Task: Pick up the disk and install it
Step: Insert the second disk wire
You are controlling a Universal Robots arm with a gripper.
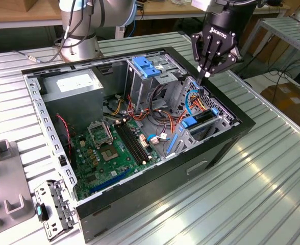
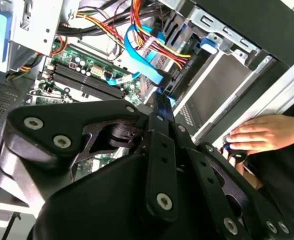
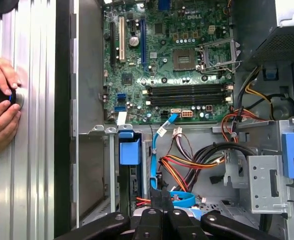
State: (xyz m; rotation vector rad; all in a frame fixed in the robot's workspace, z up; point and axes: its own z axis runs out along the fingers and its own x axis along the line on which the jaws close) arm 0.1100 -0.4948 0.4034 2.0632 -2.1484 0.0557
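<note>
Black two-fingered gripper (image 3: 162,194) fills the near edge in both wrist views. Its fingers (image 1: 215,51) are drawn together to a point, and whether anything is pinched between the tips cannot be told. In the exterior view the gripper (image 1: 205,76) hangs tip-down over the open black computer case (image 1: 226,145). It sits just above the case's grey metal drive cage (image 1: 219,122), close to a bundle of blue, red and orange cables (image 1: 193,102).

The disk (image 1: 191,122), a dark slab with blue plastic rails, sits on edge inside the drive cage at the case's front corner. In the first wrist view its blue rail end (image 3: 130,152) stands up just beside the gripper's tips. A thin blue flat cable (image 3: 159,135) runs from the cage towards the green motherboard (image 3: 172,60) on the case floor.

At the case's far corner lies a grey power-supply box with a white sticker (image 1: 71,84). A light-blue ribbed plastic latch plate (image 1: 147,66) tops the upper bay beside it.

Outside the case wall, a person's two hands (image 3: 2,100) rest on the ribbed aluminium table (image 1: 252,189). They are closed round a small dark, round object.
</note>
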